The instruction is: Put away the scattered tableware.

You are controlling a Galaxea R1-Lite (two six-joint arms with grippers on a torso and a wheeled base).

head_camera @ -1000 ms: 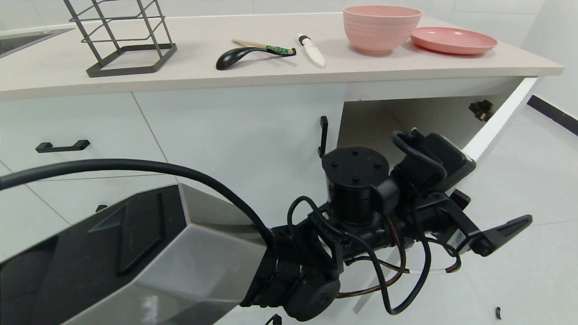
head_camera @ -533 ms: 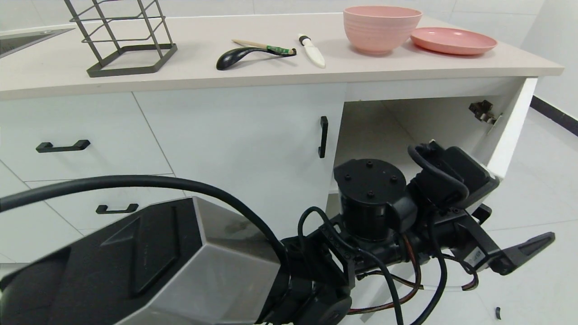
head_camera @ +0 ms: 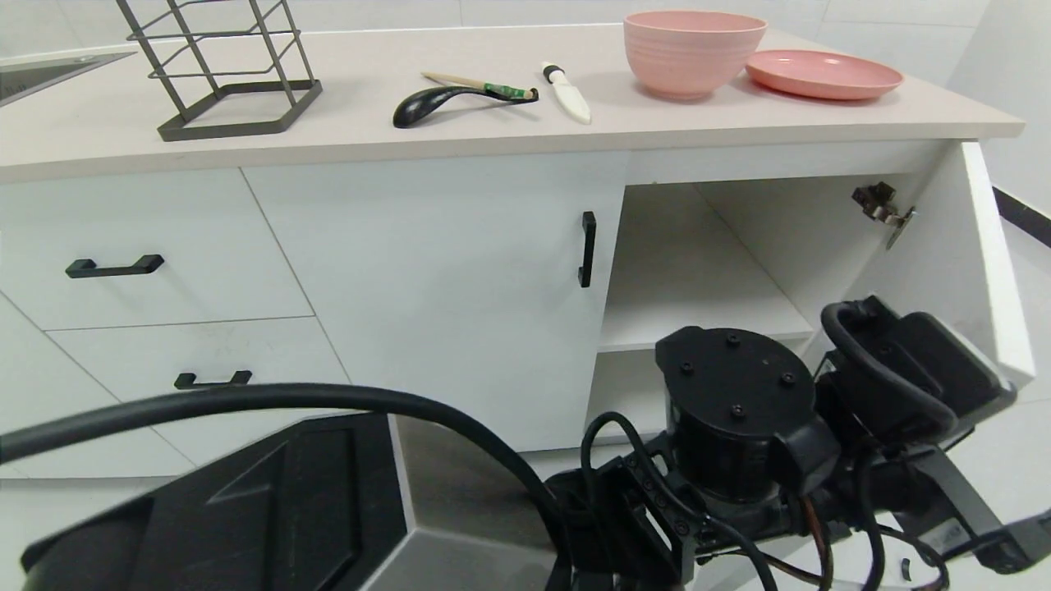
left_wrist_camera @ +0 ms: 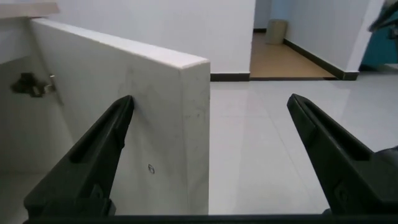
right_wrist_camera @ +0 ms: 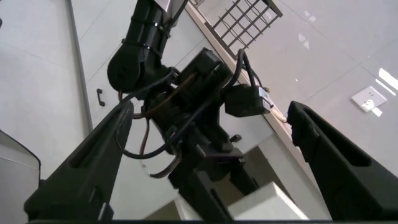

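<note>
The pink bowl (head_camera: 694, 51) and pink plate (head_camera: 823, 72) are being kept just beside each other at the right end of the countertop (head_camera: 369, 135). Left of them, a black spoon (head_camera: 435, 100), a wooden stick (head_camera: 472, 81) and a white knife (head_camera: 568, 92) are lying close together. Below, the cabinet door (head_camera: 961, 246) is standing open. The left gripper (left_wrist_camera: 210, 99) is being held spread wide near the door's edge, and the right gripper (right_wrist_camera: 210, 106) is likewise being held apart and empty.

On the countertop (head_camera: 345, 123) we see a pink bowl (head_camera: 695, 51) standing upright, with a shallow pink plate (head_camera: 824, 74) lying flat just beside it on its right. To their left lie a white knife (head_camera: 568, 93) and a black spoon (head_camera: 443, 100), with a green-banded wooden chopstick (head_camera: 480, 84) meeting the spoon's handle end.
</note>
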